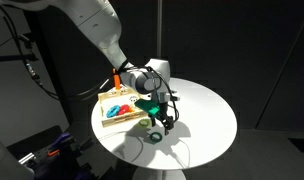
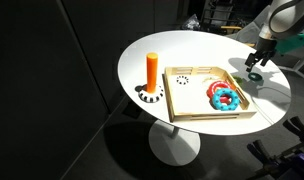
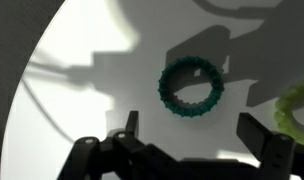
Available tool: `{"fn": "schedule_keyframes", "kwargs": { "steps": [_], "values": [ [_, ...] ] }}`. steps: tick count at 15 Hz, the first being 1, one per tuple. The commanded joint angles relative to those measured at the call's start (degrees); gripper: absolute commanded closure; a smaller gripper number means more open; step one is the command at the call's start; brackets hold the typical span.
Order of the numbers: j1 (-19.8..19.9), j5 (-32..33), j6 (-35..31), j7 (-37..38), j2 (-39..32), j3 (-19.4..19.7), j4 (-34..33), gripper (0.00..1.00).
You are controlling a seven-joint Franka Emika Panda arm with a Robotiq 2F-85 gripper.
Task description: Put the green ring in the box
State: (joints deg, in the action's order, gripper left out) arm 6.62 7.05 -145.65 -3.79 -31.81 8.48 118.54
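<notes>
Round white table (image 2: 142, 55) on a pedestal, dark curtained surroundings, dark floor, strong overhead light

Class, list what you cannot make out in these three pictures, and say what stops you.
- Wrist view: the pale green ring is cut off by the right edge.
- Wrist view: the gripper is dark and blurred.
- In an exterior view, the rings in the box are too small to count.
- The green ring is plain in the wrist view, but too small for detail in both exterior views.
</notes>
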Motion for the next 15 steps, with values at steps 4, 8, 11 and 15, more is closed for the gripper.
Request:
{"fn": "schedule_keyframes", "kwargs": {
  "steps": [4, 8, 11, 15],
  "values": [
    [-1.6, 1.2, 2.9, 3.1, -0.3, 0.9, -0.7, 0.0],
    [-1.6, 1.1, 2.3, 3.2, -1.1, 0.7, -0.7, 0.0],
    [-1.5, 1.1, 2.0, 3.2, -2.3, 0.8, -0.9, 0.0],
    [-1.2, 0.6, 1.3, 2.9, -3.2, 0.6, -1.0, 0.0]
  ]
}}
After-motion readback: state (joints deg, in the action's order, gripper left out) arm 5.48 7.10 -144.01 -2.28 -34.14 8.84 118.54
